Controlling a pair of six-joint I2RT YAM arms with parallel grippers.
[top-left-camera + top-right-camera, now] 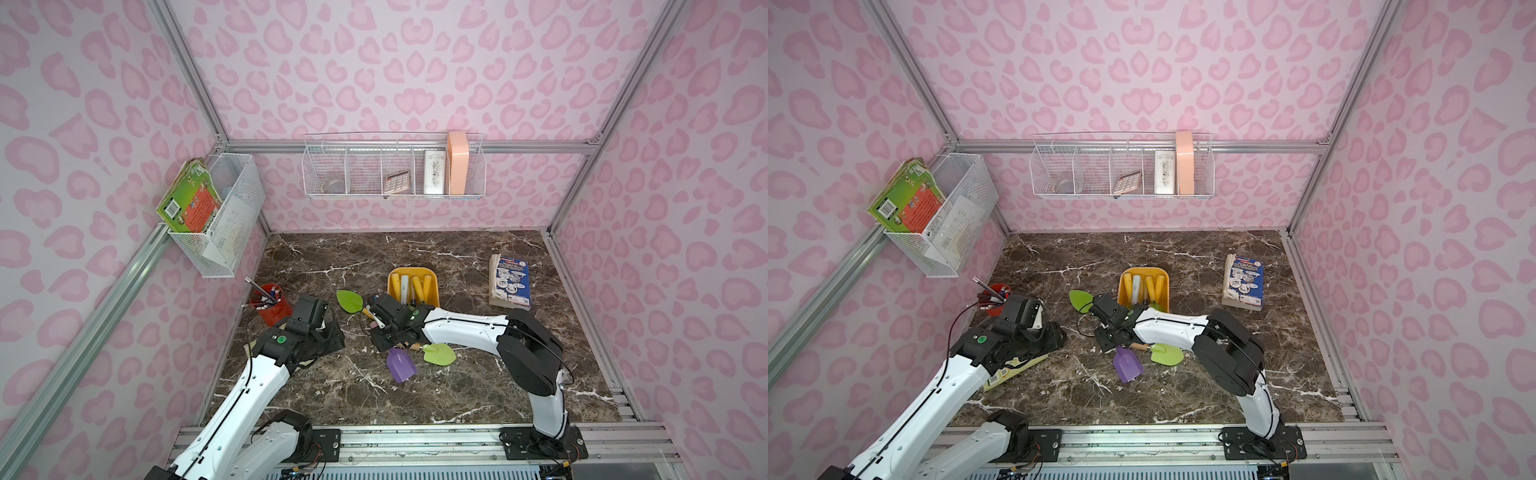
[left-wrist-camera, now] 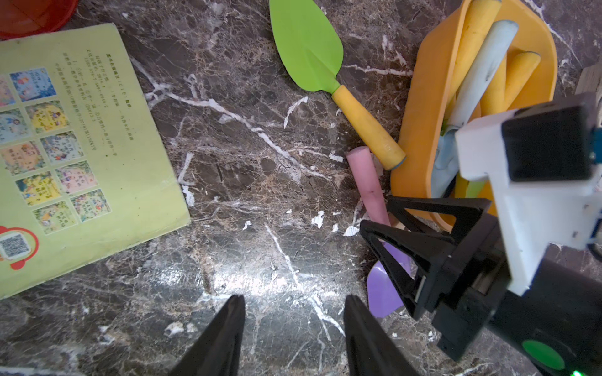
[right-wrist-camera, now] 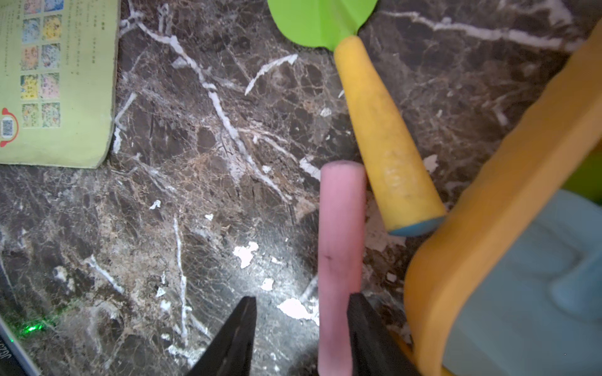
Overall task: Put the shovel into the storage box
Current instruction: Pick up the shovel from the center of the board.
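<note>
Right gripper [image 3: 301,302] half-open, unclamped, one finger just beside the pink-handled purple plastic shovel [image 3: 340,228], near the shallow yellow-orange plastic storage box [image 3: 488,201]; left gripper [image 2: 294,301] half-open, empty, over the marble desk [image 2: 228,195].

The left pincer [image 2: 294,299] and right pincer [image 3: 303,297] both point downward, jaws parted.

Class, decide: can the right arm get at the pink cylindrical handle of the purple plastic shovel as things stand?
Probably yes: the open right gripper straddles the pink handle; the yellow-handled green shovel lies beside it, not across.
</note>
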